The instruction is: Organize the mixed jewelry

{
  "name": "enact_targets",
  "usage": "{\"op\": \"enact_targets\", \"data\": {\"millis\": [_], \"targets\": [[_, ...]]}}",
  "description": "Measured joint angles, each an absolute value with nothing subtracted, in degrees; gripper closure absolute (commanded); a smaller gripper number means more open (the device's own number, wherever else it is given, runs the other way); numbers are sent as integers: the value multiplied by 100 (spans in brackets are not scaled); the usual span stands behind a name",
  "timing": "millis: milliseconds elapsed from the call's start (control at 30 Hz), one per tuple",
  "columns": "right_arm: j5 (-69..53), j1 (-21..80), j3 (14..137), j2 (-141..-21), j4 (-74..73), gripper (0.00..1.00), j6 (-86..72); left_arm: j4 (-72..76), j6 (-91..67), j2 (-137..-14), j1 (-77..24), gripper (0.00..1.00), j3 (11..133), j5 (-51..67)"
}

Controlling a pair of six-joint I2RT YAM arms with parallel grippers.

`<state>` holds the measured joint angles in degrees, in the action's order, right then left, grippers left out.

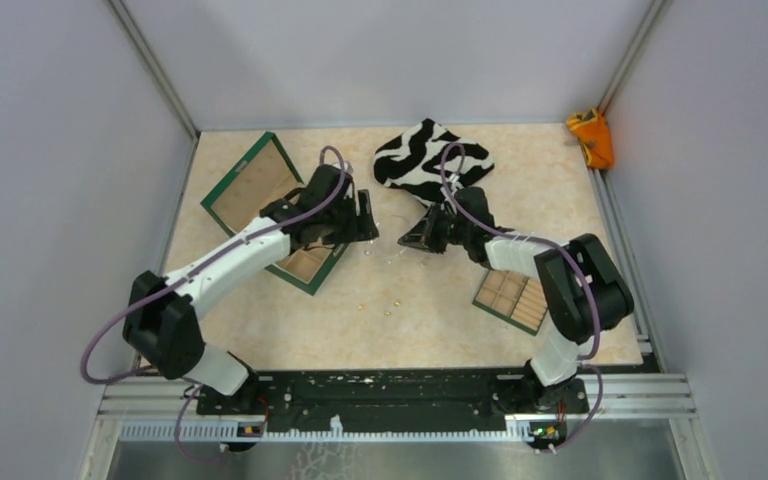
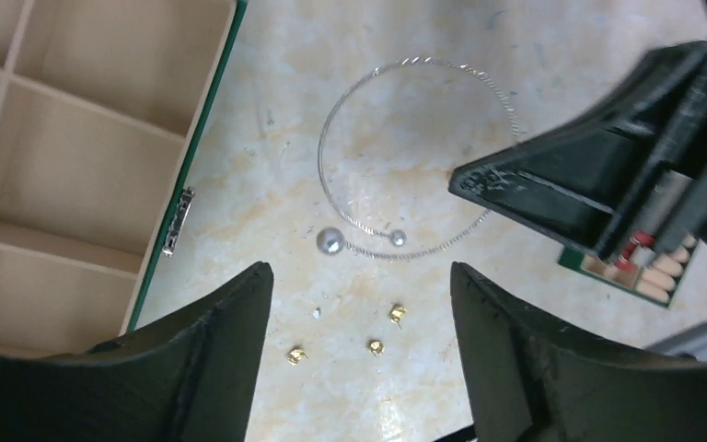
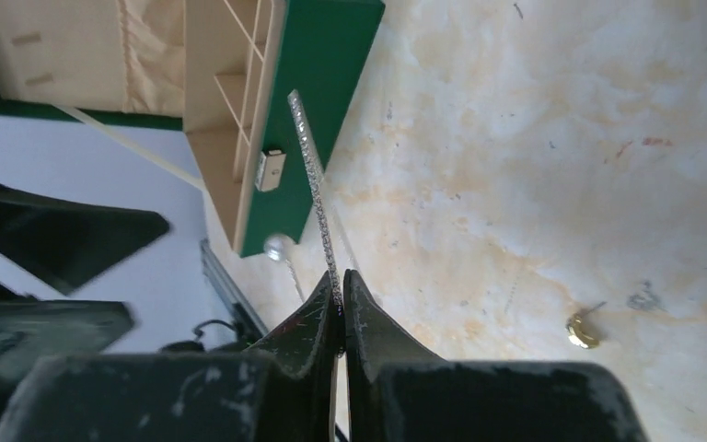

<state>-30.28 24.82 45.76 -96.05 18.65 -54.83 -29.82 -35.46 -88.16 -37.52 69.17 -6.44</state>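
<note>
The silvery wire hoop [image 2: 320,157], with a small bead at each end, is held up above the beige table beside the green box [image 2: 204,138]. My right gripper [image 3: 341,295] is shut on the hoop's wire [image 3: 313,175]; in the left wrist view its black tip [image 2: 468,184] meets the hoop's right side. Three tiny gold specks [image 2: 375,346] lie just below the hoop, between the fingers of my left gripper [image 2: 361,269], which is open, empty and above the table. Another gold speck [image 3: 582,331] lies to the right of my right gripper. In the top view both grippers [image 1: 365,222] [image 1: 407,240] meet at mid-table.
The dark green box [image 1: 260,190] with tan compartments stands open at the left, under my left arm. A separate compartment tray [image 1: 510,298] lies at the right. The zebra-striped cloth [image 1: 430,160] lies at the back. An orange object [image 1: 590,137] sits in the far right corner.
</note>
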Motion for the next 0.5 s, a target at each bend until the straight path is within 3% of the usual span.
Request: {"op": "enact_targets", "data": {"millis": [67, 233, 500], "targets": [[-3122, 2414, 4737, -9502, 1483, 100, -5039, -2899, -3232, -8519, -3647, 10, 6910, -307], [-3367, 2375, 5349, -9139, 622, 100, -3872, -2523, -2316, -7708, -3223, 7, 6676, 548], [-4211, 2375, 5533, -8584, 224, 100, -2810, -2392, -1382, -7113, -2941, 9, 6305, 1660]]}}
